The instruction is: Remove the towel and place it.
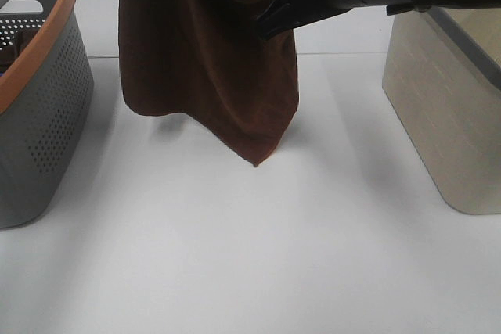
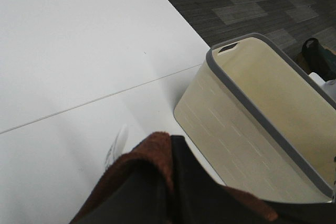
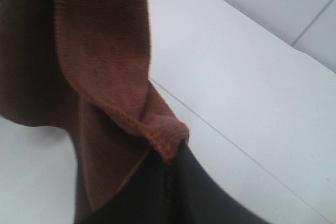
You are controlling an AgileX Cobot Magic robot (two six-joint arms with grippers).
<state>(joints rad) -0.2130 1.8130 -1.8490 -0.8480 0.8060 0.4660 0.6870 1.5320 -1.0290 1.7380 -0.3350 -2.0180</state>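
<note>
The dark reddish-brown towel (image 1: pixel 207 68) hangs spread out above the middle of the white table (image 1: pixel 250 263). Its lowest corner is at or just above the tabletop. My right gripper (image 1: pixel 268 23) is shut on the towel's upper right edge; the right wrist view shows the hem (image 3: pixel 157 135) pinched in the gripper (image 3: pixel 170 156). My left gripper is above the top edge of the exterior view. In the left wrist view the left gripper (image 2: pixel 173 156) is shut on a fold of the towel (image 2: pixel 149 153), with the white label (image 2: pixel 116 148) beside it.
A grey perforated basket with an orange rim (image 1: pixel 39 115) stands at the left edge of the table. A beige basket with a grey rim (image 1: pixel 446 115) stands at the right and looks empty in the left wrist view (image 2: pixel 262 93). Dark carpet lies beyond the table.
</note>
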